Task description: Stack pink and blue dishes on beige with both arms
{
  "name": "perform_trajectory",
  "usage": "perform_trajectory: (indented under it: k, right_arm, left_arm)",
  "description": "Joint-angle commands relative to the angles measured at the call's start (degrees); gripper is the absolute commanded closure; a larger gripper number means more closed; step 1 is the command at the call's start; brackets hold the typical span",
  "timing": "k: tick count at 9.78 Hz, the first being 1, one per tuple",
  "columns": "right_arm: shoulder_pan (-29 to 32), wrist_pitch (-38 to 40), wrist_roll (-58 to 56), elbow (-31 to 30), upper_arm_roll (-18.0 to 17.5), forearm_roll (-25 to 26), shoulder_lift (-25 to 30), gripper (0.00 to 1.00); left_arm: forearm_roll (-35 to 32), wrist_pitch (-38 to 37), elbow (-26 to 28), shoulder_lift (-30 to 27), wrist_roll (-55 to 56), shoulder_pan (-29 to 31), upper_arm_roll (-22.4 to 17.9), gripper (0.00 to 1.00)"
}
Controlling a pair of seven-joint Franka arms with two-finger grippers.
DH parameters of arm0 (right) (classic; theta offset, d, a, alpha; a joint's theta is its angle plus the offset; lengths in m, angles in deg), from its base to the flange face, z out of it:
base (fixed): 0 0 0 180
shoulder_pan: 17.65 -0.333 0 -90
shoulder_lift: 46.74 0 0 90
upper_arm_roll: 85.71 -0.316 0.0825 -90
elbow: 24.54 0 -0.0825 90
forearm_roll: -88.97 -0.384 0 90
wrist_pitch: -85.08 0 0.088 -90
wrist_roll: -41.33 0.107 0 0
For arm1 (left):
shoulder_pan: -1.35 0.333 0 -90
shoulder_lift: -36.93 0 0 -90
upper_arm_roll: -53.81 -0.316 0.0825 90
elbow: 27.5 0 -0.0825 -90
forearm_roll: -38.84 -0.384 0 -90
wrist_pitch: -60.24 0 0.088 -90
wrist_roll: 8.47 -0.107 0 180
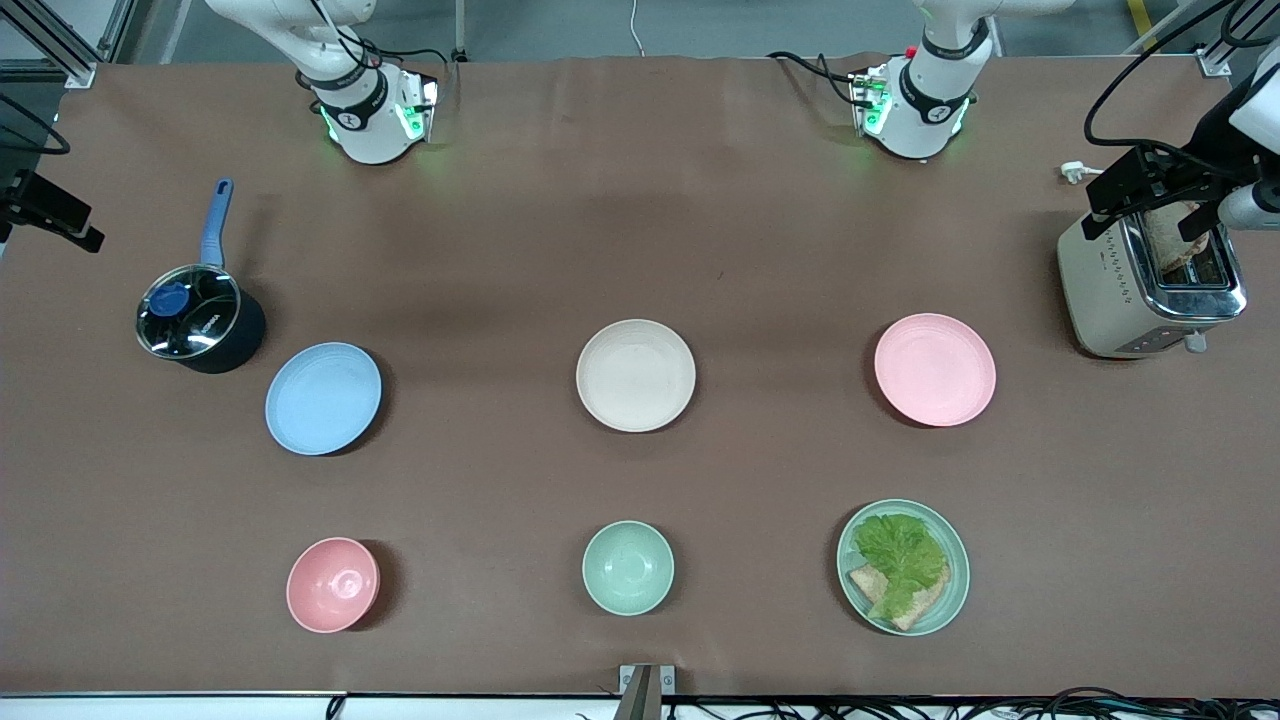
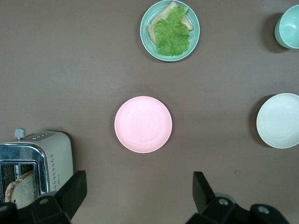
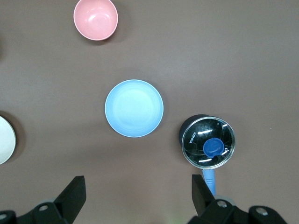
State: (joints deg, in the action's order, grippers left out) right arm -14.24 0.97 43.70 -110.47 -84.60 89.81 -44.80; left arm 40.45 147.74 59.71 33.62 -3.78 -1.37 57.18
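The cream-beige plate [image 1: 635, 375] lies at the table's middle. At the left arm's end sits the pale pink plate [image 1: 935, 369], which also shows in the left wrist view [image 2: 143, 124]. The light blue plate [image 1: 323, 397] rests toward the right arm's end and is seen again in the right wrist view [image 3: 134, 108]. My left gripper [image 2: 138, 186] hangs open high over bare table beside the pink plate. My right gripper [image 3: 138, 189] is open too, high over bare table beside the blue plate. Both hold nothing.
A lidded saucepan [image 1: 198, 318] stands beside the blue plate, a toaster [image 1: 1150, 285] beside the pink plate. Nearer the front camera are a pink bowl [image 1: 333, 584], a mint-green bowl [image 1: 628, 567] and a green plate with lettuce and bread [image 1: 903, 566].
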Motion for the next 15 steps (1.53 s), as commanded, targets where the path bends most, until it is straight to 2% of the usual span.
perform_trajectory:
  k: [1,4,5,7,9,10,12,13,15]
  right_arm:
    - [0.6,0.4,1.0,0.7,-0.5,0.0,-0.3,0.00]
    - [0.6,0.4,0.7,0.7,-0.5,0.4,-1.2,0.00]
    - [0.6,0.2,0.6,0.9,-0.5,0.6,-3.0,0.00]
    - [1.0,-1.1,-1.4,0.1,-0.6,-2.0,-7.5,0.00]
    - [4.4,-9.2,-8.7,-4.7,-0.2,-7.8,-12.9,0.00]
    - [4.5,-13.5,-13.1,-8.0,1.9,-9.2,-14.9,0.00]
    - [4.6,-22.8,-24.3,-14.2,6.1,-15.1,-19.9,0.00]
    - [4.6,-27.4,-29.3,-16.0,7.0,-17.9,-22.7,0.00]
    - [4.9,-37.1,-40.1,-21.3,7.3,-25.5,-27.1,0.00]
  left_arm:
    - [-0.7,-0.6,1.7,0.2,0.2,0.3,0.2,0.00]
    - [-0.1,-0.3,2.8,2.0,-0.1,0.6,-0.6,0.01]
    - [2.8,0.9,3.1,3.9,-0.5,0.5,-3.6,0.04]
    - [5.0,3.2,5.7,8.0,-2.4,0.9,-6.4,0.02]
    - [6.7,10.0,10.0,12.2,-8.8,1.0,-8.4,0.02]
    - [7.8,13.4,11.8,15.1,-13.2,1.0,-8.7,0.00]
    - [10.3,19.2,16.7,19.2,-18.5,2.6,-8.7,0.00]
    - [12.4,24.8,19.9,20.9,-22.7,3.1,-9.1,0.00]
    - [17.9,31.1,23.4,25.1,-36.8,3.9,-11.5,0.04]
